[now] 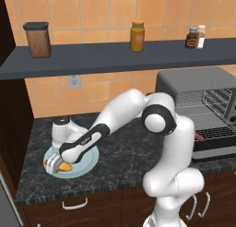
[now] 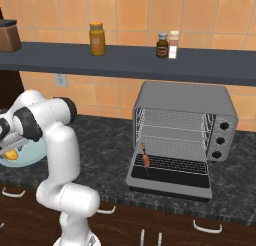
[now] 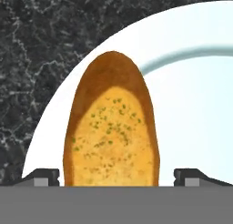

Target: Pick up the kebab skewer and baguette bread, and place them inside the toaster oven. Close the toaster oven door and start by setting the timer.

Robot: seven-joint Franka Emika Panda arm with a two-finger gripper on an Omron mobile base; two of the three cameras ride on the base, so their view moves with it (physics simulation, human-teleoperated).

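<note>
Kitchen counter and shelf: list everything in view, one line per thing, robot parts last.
toaster oven: one, grey, on the counter, right.
toaster oven door: one, folded down open.
kebab skewer: one, reddish-brown, on the oven's lower rack.
baguette bread: one, golden-orange, on the plate, between the fingertips.
plate: one, pale blue, counter left.
brown canister: one, shelf left.
yellow jar: one, shelf middle.
small bottles: two, dark and pale, shelf right.
wall outlet: one, white, under the shelf.
gripper: one, open astride the baguette.
</note>
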